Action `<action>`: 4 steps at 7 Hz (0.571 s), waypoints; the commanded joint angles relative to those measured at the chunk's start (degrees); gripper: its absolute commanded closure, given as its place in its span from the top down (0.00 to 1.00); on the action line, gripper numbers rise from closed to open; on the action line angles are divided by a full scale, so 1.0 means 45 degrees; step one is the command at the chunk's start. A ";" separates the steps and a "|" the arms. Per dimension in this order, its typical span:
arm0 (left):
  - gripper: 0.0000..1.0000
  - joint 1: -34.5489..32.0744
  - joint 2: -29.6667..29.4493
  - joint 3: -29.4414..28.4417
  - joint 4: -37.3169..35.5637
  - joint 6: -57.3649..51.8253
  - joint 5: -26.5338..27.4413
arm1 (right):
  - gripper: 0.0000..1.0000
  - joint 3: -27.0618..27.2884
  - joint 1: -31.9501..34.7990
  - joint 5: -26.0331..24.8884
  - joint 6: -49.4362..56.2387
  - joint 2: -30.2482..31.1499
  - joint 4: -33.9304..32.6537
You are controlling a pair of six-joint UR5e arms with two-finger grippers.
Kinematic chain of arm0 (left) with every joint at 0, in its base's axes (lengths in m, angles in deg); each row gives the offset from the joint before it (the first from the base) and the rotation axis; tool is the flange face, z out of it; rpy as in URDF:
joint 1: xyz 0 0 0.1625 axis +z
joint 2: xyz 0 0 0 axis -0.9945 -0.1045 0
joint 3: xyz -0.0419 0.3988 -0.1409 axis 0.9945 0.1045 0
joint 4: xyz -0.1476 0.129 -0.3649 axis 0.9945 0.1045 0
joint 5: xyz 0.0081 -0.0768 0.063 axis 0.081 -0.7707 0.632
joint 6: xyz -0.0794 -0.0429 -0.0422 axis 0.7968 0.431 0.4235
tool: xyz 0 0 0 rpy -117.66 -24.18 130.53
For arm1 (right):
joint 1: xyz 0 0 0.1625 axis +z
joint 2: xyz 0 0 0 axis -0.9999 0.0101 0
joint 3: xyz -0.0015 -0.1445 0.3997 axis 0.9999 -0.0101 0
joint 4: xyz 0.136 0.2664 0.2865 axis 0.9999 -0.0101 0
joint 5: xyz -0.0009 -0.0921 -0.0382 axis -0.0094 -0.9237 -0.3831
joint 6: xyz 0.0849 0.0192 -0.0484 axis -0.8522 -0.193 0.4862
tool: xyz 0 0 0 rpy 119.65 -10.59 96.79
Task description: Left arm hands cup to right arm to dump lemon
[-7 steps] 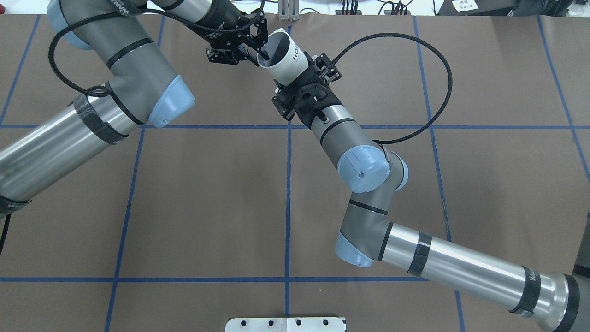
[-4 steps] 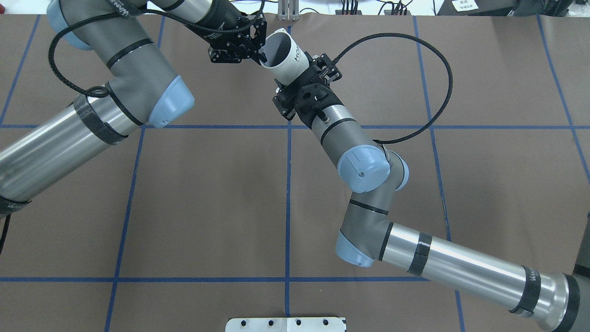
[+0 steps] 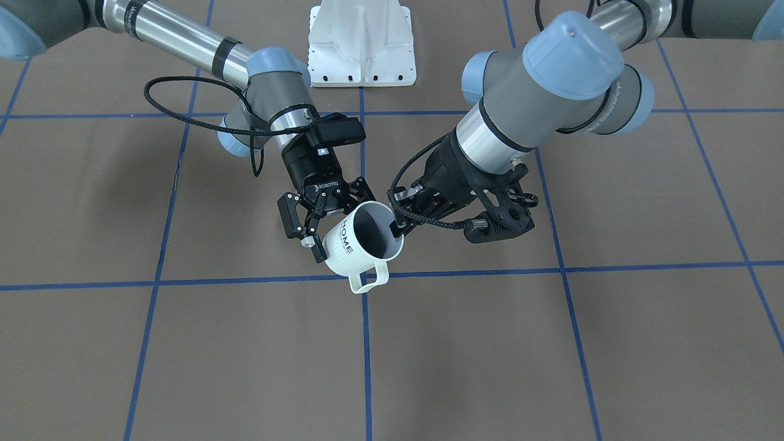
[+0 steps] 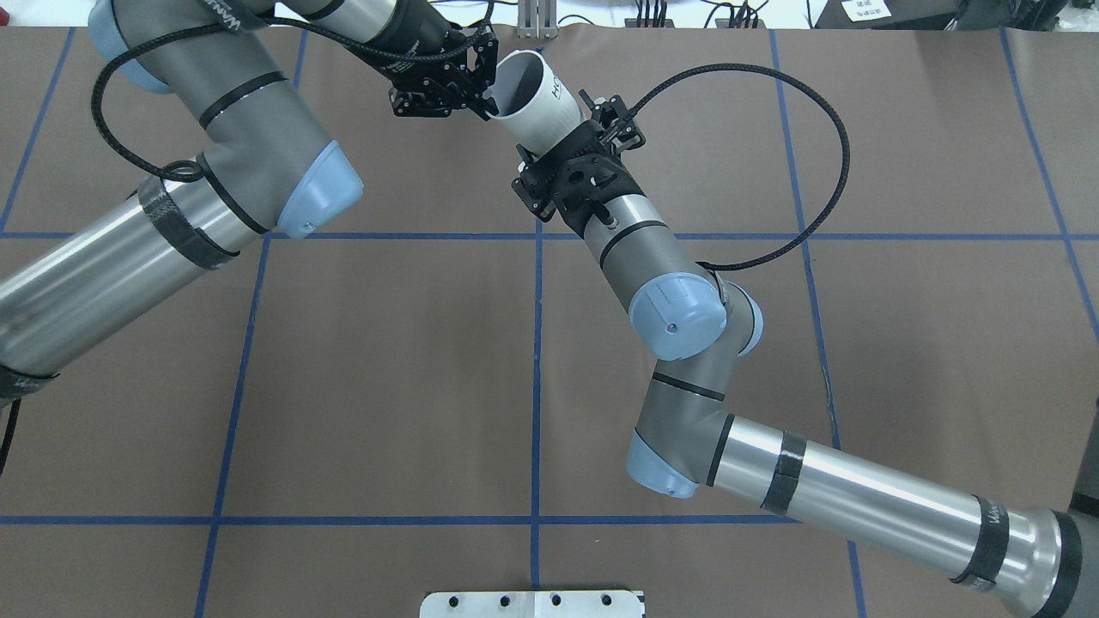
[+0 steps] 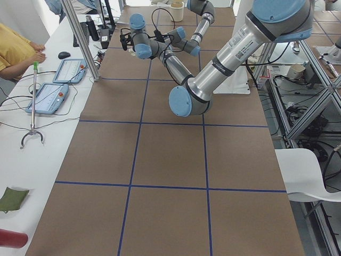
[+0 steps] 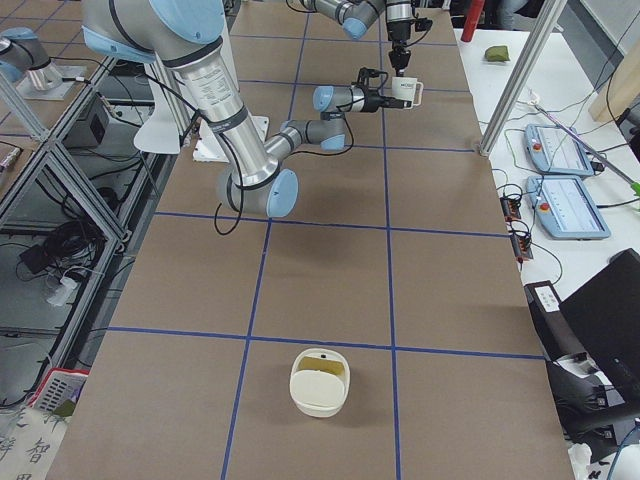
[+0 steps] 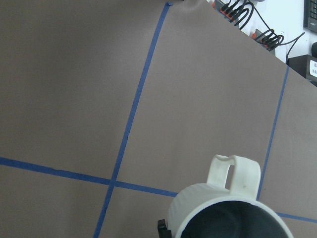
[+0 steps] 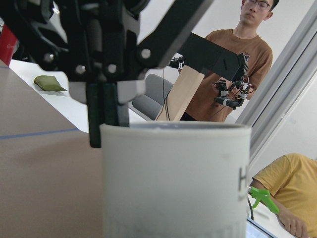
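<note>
The white "HOME" cup hangs tilted above the table, handle toward the operators' side. My left gripper, with the ring bracket, is shut on the cup's rim, one finger inside and one outside. It shows at the far middle of the overhead view. My right "ROBOTIQ" gripper is open, its jaws standing on either side of the cup's body. The cup fills the right wrist view; its rim and handle show in the left wrist view. The cup's inside looks dark grey; the lemon is hidden.
Brown table paper with a blue tape grid. The white robot base is at the near side. A white bowl with something yellowish in it stands near the table's right end. Operators, tablets and cables are beyond the far edge.
My right gripper has opened slightly wider. The cup has shifted slightly.
</note>
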 commanded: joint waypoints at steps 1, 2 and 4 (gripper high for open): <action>0.00 0.0000 -0.0008 0.0006 0.0015 0.0000 0.0000 | 0.99 0.0026 -0.0058 -0.0053 0.0036 0.0025 0.0004; 0.00 0.0000 -0.0008 0.0006 -0.0004 0.0000 0.0000 | 0.99 0.0045 -0.0155 -0.0169 0.0055 0.0102 0.0023; 0.00 0.0000 -0.0008 -0.0013 0.0015 0.0000 0.0000 | 0.99 0.1035 -0.0700 -0.0541 0.0114 0.0763 0.0004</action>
